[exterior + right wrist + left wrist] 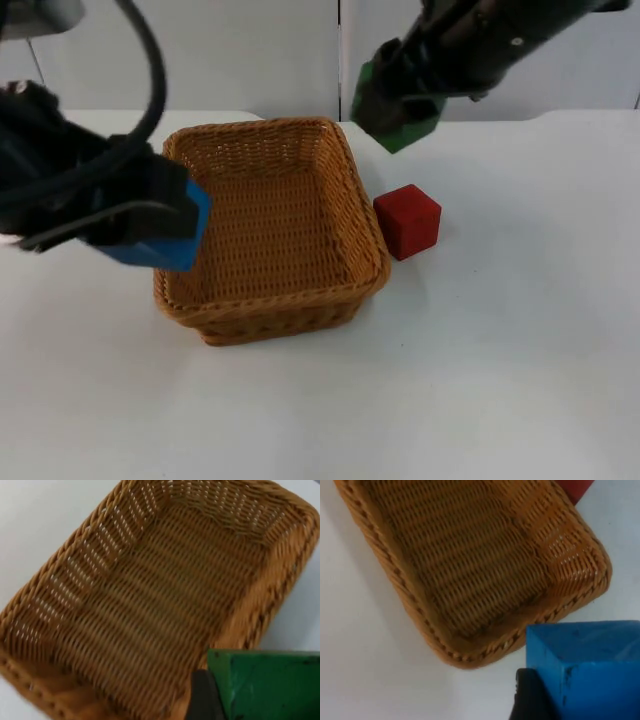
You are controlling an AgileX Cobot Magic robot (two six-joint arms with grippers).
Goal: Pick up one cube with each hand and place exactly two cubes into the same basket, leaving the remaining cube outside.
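Wicker basket (pixel 270 225) standing at mid-desk (pixel 500 380), its interior holding no cube. Left gripper (pixel 150 225), clamped on the blue cube (pixel 165 235), hangs above the basket's left rim. Right gripper (pixel 400 105), clamped on the green cube (pixel 398 112), hangs just beyond the basket's far right corner. Red cube (pixel 407 221) rests on the desk just beside the basket's right wall.

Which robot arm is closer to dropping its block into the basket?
Probably the left. Its left gripper holds the blue cube over the basket's near-left rim. The right gripper holds the green cube just outside the far-right corner.
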